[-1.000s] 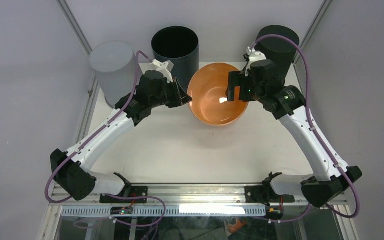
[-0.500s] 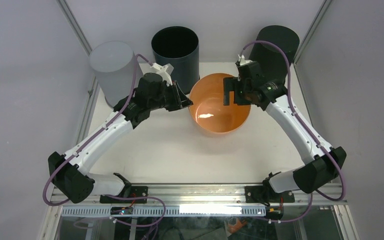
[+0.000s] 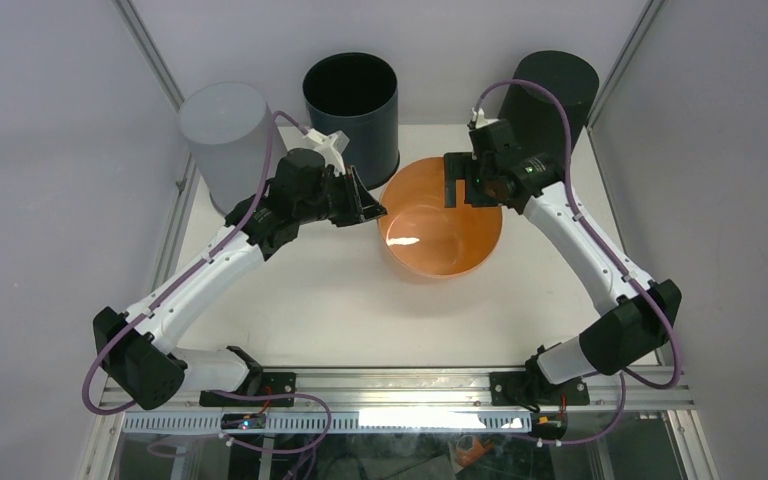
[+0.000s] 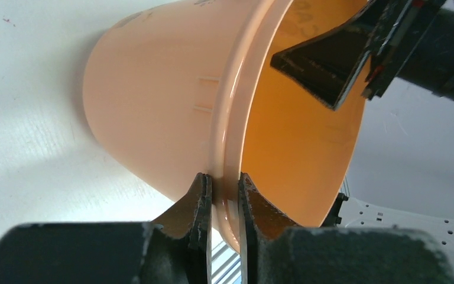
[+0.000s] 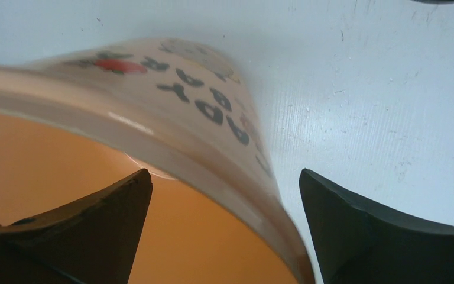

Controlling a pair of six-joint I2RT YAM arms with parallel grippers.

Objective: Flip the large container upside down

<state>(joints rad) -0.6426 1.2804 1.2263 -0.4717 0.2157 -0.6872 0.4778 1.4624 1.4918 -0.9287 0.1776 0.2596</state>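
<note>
The large orange container [image 3: 440, 215] sits mouth-up and tilted at the table's back middle. My left gripper [image 3: 372, 208] is shut on its left rim; in the left wrist view the jaws [image 4: 224, 192] pinch the rim of the container [image 4: 153, 100], one finger outside, one inside. My right gripper [image 3: 463, 182] is open at the far right rim. In the right wrist view its jaws [image 5: 224, 195] straddle the container's rim [image 5: 201, 142] without touching it, one finger inside, one outside.
A grey cylinder [image 3: 225, 140] stands at the back left, a dark open cylinder [image 3: 351, 105] at the back middle and a dark closed cylinder [image 3: 552, 95] at the back right, close behind the right gripper. White table [image 3: 360, 300] in front.
The right arm's open gripper moved down over the container's far right rim. The container tipped and shifted slightly towards the front. The left gripper kept its hold.
</note>
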